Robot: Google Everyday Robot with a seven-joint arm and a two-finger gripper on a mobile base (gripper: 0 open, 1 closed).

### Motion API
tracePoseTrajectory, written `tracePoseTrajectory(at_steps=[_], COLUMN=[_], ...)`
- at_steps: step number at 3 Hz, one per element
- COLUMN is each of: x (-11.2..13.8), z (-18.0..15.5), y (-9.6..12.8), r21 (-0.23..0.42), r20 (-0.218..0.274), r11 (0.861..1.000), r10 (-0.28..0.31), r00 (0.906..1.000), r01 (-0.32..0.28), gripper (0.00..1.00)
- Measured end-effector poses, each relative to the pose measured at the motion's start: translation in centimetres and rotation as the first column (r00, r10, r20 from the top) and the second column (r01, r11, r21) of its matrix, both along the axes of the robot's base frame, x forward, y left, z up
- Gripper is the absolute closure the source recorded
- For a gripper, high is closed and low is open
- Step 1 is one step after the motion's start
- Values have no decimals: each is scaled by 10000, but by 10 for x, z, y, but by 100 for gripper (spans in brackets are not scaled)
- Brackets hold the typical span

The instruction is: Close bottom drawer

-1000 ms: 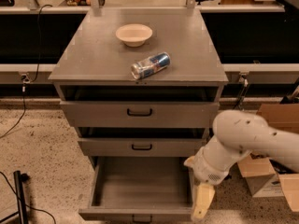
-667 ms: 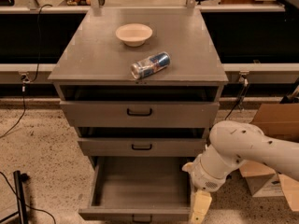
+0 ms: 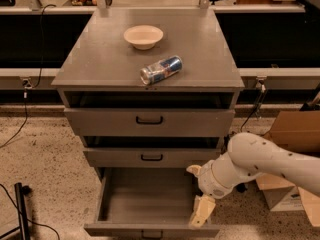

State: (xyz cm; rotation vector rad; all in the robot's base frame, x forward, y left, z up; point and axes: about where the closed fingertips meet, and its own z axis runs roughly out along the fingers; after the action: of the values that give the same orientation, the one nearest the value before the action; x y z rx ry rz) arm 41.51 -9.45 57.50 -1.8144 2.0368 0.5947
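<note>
- The bottom drawer (image 3: 145,198) is standing pulled well out from the grey cabinet, below the front edge of the worktop (image 3: 95,59) – its deep grey box is showing bare, and its front with the small black handle is sitting at the lower border of the view.
- The gripper (image 3: 202,212) is hanging at the drawer's front right inner corner, below the worktop's front right corner, pointing down and lying against or just beside the inside of the drawer front; contact cannot be confirmed.
- The gripper is set wide; it is not showing any object held.
- The white arm (image 3: 260,160) is reaching in from the right, crossing the drawer's right wall.
- The middle drawer (image 3: 115,158) and top drawer (image 3: 100,121) are each showing a dark gap above the front.
- A cream bowl (image 3: 143,36) is sitting upright on the worktop, about centre.
- A can (image 3: 161,69) is lying on its side near the front edge – apart from the bowl.
- A cardboard box (image 3: 294,132) is standing on the floor to the right.
</note>
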Motion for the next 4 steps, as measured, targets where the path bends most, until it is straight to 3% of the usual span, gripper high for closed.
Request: tracePoseTrajectory(at_steps=[1,2,3,4], x=[18,26,32,21], z=[-11,-9,-37,-85], y=[15,14,23,53], r21=[1136,1092,942,1345], r20=[1890,2066,1715,1832], r11=[9932,9931,9954,9894], r10=[-459,-639,-348,294], r00=[9809,9763,9846,9826], r01=[246,419,188,-547], gripper=[0,0,0,0])
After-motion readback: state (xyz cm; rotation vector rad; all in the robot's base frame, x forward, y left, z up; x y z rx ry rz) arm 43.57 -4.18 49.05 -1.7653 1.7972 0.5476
